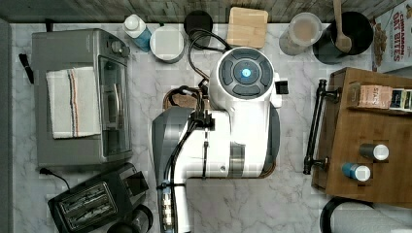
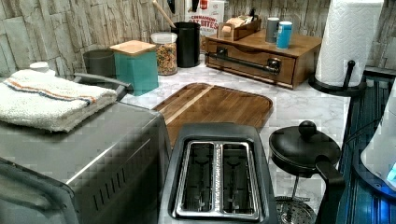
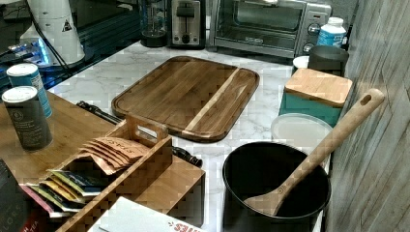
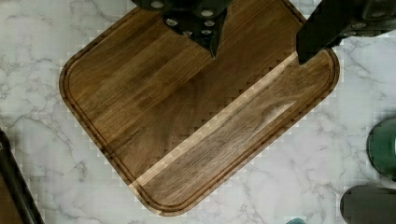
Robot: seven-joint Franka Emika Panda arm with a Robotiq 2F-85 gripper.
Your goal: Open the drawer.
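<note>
Marble counter (image 1: 252, 204), cluttered. Gripper (image 4: 259, 53) hung over the wooden tray (image 4: 196, 116), fingers spread, grasping nothing. Drawer (image 2: 252, 63) sat shut at the top view's right, black handle (image 1: 313, 127) untouched. Approach step; next, reach and grip the handle.

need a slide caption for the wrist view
Gripper open above the wooden tray on marble counter.

Arm (image 1: 214, 141) folded, fingers (image 4: 310, 39) apart, pointing down
</note>
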